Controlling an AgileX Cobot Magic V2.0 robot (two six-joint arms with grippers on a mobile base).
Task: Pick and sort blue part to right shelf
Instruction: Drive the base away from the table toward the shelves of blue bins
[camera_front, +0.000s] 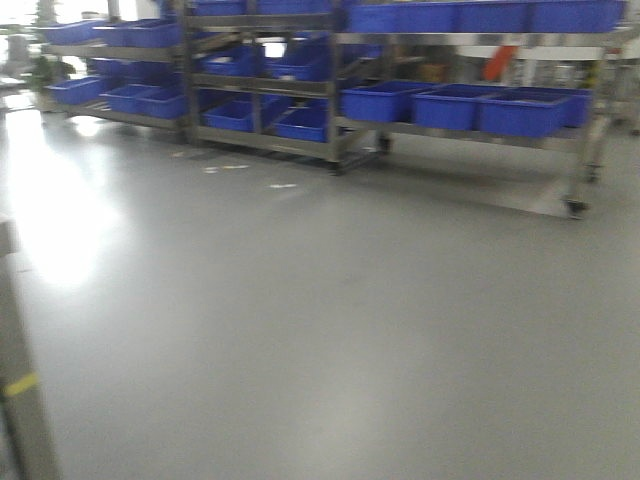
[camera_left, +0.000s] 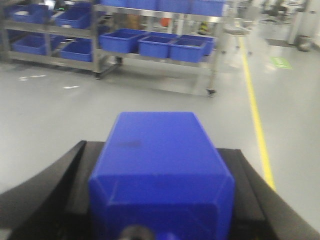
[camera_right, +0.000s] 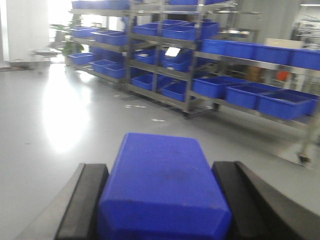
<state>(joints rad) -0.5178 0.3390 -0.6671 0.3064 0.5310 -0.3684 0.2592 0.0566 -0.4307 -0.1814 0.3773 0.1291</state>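
Observation:
In the left wrist view a blue block-shaped part (camera_left: 157, 170) sits between the black fingers (camera_left: 60, 180) of my left gripper (camera_left: 160, 200), which is shut on it. In the right wrist view a second blue part (camera_right: 162, 182) is held the same way between the black fingers (camera_right: 85, 205) of my right gripper (camera_right: 162, 210). Both parts are carried above the grey floor. Metal shelves with blue bins (camera_front: 480, 105) stand at the far side in the front view; the right-hand rack (camera_right: 260, 97) shows in the right wrist view. Neither gripper shows in the front view.
A wide grey floor (camera_front: 320, 330) lies between me and the racks. The racks stand on castors (camera_front: 575, 207). A yellow floor line (camera_left: 257, 120) runs along the right in the left wrist view. A grey post (camera_front: 20, 390) with yellow tape stands at the near left.

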